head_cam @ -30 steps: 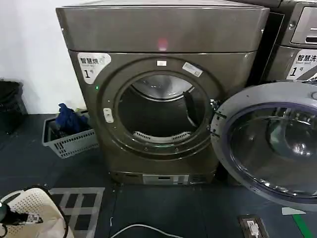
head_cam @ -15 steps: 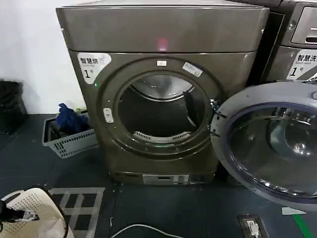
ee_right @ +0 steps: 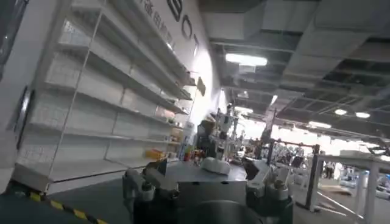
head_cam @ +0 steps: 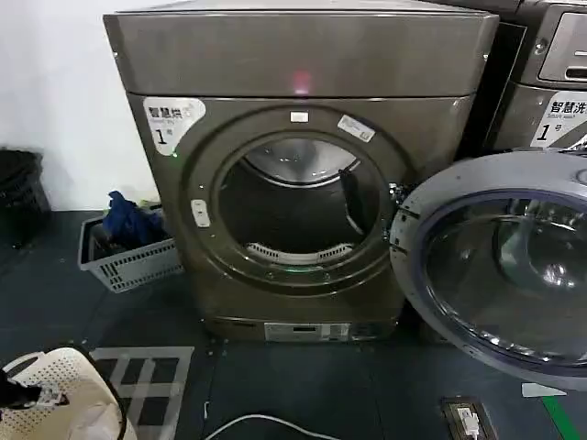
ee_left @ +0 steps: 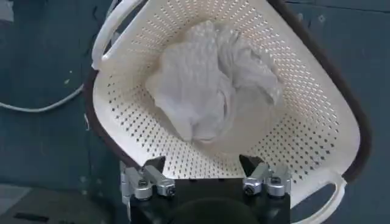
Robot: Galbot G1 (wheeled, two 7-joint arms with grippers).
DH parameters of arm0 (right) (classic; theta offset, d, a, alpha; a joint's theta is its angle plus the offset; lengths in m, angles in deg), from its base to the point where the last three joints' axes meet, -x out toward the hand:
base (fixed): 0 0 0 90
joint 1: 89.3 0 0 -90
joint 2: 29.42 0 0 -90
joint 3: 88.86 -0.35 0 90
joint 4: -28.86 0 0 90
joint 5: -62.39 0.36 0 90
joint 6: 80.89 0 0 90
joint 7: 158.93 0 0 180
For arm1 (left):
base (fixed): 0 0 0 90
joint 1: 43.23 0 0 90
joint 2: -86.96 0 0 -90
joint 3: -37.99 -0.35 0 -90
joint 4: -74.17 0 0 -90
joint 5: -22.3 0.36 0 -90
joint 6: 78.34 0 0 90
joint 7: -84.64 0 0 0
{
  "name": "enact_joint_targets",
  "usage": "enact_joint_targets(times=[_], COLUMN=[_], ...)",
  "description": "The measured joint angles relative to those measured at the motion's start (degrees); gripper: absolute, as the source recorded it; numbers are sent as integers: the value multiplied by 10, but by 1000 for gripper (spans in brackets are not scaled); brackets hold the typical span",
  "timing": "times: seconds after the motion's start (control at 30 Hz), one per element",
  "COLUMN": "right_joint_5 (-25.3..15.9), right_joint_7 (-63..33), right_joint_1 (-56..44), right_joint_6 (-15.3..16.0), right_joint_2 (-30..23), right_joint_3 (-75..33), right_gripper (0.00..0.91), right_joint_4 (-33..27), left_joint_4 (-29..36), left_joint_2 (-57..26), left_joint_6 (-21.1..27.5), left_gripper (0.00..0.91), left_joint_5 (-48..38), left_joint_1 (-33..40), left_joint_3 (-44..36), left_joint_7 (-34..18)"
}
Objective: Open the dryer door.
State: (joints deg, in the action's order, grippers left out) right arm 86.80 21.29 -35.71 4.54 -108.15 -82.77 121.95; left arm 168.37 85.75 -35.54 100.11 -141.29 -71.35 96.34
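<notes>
The bronze-grey dryer (head_cam: 303, 55) stands in the middle of the head view, with a white "1" sticker (head_cam: 172, 117) and a small red light (head_cam: 300, 84). Its round opening (head_cam: 293, 206) is uncovered and the drum shows. The dryer door (head_cam: 514, 275) is swung out wide to the right, its grey inner face and dark glass turned toward me. My left gripper (head_cam: 41, 399) (ee_left: 202, 163) hangs open at the lower left, over a white perforated basket (ee_left: 304, 122) that holds a white cloth (ee_left: 207, 85). My right gripper (ee_right: 204, 167) is open with nothing between its fingers, facing shelves and a room.
A second similar machine (head_cam: 550, 73) stands at the right, behind the open door. A grey basket with blue clothes (head_cam: 128, 257) sits left of the dryer, a dark bin (head_cam: 18, 197) farther left. A white cable (head_cam: 257, 422) lies on the dark floor in front.
My left gripper has drifted slightly toward the left edge of the head view. The dryer and its open door have not moved.
</notes>
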Motion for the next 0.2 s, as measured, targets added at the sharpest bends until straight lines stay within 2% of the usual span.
enact_joint_targets(times=[0.2], right_joint_5=[0], right_joint_7=[1], right_joint_1=[-1], right_joint_6=[0], right_joint_2=[-2], right_joint_3=[1], right_gripper=[907], right_joint_4=[2], left_joint_4=[0], left_joint_2=[-2], left_joint_6=[0], left_gripper=[907], left_joint_5=[-3], left_joint_1=[-1], left_joint_3=[0], left_joint_7=[0])
